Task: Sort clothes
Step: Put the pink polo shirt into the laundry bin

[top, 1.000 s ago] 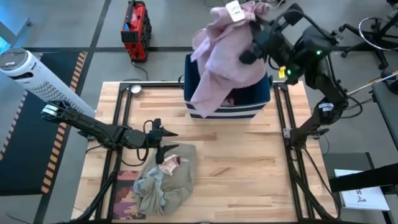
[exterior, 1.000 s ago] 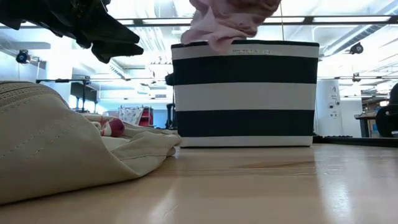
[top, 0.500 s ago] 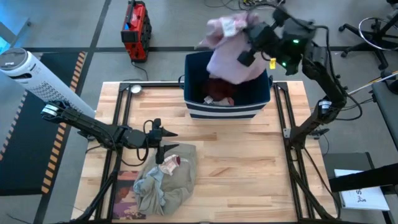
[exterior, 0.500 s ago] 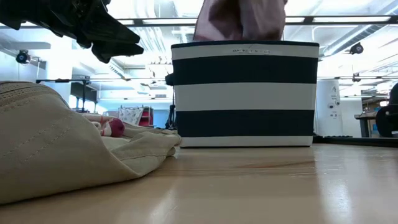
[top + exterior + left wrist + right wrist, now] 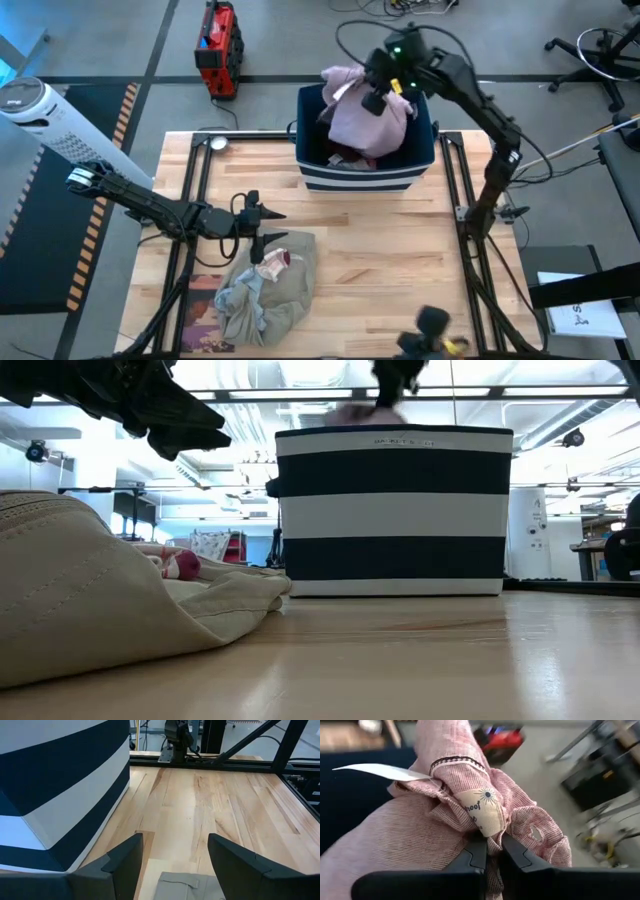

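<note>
One lilac-pink garment (image 5: 365,118) hangs half inside the striped bin (image 5: 312,172) at the table's far edge, pinched in the right gripper (image 5: 377,88). Released now, it could drape over the rim. Left gripper (image 5: 262,224), fingers apart, waits above the near-left khaki pile (image 5: 285,290).

A pink-covered book (image 5: 200,322) lies at the wooden table's (image 5: 400,270) near-left corner; a red case (image 5: 217,40) sits on the floor.

A lilac-pink fabric garment (image 5: 368,118) fills a navy-and-white striped fabric bin (image 5: 366,177); a khaki-beige fabric garment (image 5: 282,292) covers pale wood.
</note>
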Action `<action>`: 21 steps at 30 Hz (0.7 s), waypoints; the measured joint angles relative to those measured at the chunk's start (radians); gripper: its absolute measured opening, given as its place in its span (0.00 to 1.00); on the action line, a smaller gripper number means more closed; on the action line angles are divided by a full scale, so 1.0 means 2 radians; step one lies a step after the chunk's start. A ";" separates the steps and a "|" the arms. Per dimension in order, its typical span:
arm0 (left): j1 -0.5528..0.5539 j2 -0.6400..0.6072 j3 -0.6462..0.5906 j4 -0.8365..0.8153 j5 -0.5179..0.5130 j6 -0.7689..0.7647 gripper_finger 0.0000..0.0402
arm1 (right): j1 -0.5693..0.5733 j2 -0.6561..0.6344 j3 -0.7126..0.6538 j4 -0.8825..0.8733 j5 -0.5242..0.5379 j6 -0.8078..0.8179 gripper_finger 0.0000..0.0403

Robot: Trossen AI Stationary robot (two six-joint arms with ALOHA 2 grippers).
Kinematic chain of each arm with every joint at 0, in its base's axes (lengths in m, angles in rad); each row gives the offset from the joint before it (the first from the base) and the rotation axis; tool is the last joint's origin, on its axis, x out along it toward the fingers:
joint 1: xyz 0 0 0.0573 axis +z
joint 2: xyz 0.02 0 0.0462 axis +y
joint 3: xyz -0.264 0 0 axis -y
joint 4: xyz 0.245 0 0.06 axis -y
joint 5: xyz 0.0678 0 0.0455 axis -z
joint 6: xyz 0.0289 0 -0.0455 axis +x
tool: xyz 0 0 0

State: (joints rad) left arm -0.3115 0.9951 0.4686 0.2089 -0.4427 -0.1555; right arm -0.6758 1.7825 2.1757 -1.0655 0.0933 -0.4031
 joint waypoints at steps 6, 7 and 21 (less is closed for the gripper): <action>0.000 0.000 0.000 0.000 0.000 0.000 0.51 | -0.008 0.013 -0.101 0.021 -0.068 -0.006 0.00; 0.000 0.000 0.000 0.000 0.001 0.000 0.50 | -0.008 0.014 -0.118 0.029 -0.078 -0.007 0.00; 0.000 0.000 0.000 0.000 0.005 0.015 0.45 | -0.018 0.043 -0.325 0.190 -0.140 -0.008 0.00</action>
State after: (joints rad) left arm -0.3115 0.9951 0.4686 0.2088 -0.4324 -0.1263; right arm -0.7116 1.8678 1.5255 -0.6851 -0.1873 -0.4190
